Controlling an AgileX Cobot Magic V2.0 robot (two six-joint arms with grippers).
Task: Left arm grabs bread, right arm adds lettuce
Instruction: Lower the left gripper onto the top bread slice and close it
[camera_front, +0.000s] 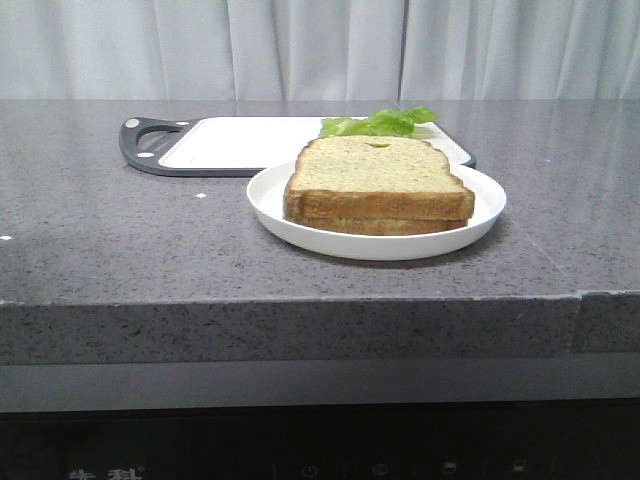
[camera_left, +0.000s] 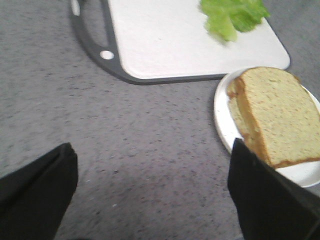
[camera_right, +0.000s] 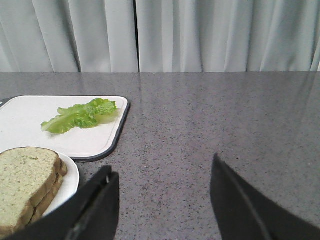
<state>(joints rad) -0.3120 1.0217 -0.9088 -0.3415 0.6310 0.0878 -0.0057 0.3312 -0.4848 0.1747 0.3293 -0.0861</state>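
The bread (camera_front: 375, 172), a thick tan slice with a small dent near its far edge, lies on top of a thinner slice on a white plate (camera_front: 478, 215). It also shows in the left wrist view (camera_left: 281, 114) and the right wrist view (camera_right: 22, 175). The lettuce (camera_front: 382, 122) lies on the white cutting board (camera_front: 240, 142) behind the plate, and shows in the left wrist view (camera_left: 234, 15) and the right wrist view (camera_right: 80, 116). No arm shows in the front view. My left gripper (camera_left: 152, 150) is open and empty over bare counter beside the plate. My right gripper (camera_right: 162, 172) is open and empty over bare counter.
The cutting board has a dark grey rim and a handle (camera_front: 145, 140) at its left end. The grey speckled counter (camera_front: 120, 240) ends in a front edge near the camera. A pale curtain (camera_front: 320, 45) hangs behind.
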